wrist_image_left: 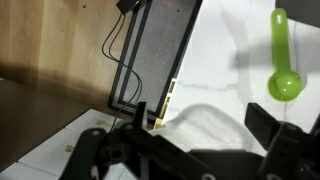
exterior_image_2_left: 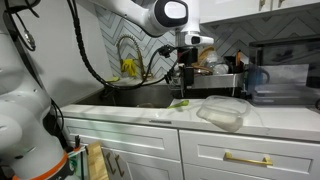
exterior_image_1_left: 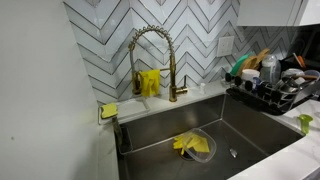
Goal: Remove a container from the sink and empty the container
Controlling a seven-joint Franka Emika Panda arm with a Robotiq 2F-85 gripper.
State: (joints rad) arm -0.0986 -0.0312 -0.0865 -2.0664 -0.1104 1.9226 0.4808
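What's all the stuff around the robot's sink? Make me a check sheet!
Surface: white counter around a grey steel sink.
Job's things: container, a clear bowl, lies in the sink. A yellow cloth overlaps it, but whether the cloth is inside it cannot be told.
Clutter: green spoon and a clear plastic piece on the counter; full dish rack; yellow sponge.
Grippers: gripper open and empty, above the counter edge.
Cables: black cables hang off the arm.
Surroundings: gold faucet, zigzag tiles, white cabinets.
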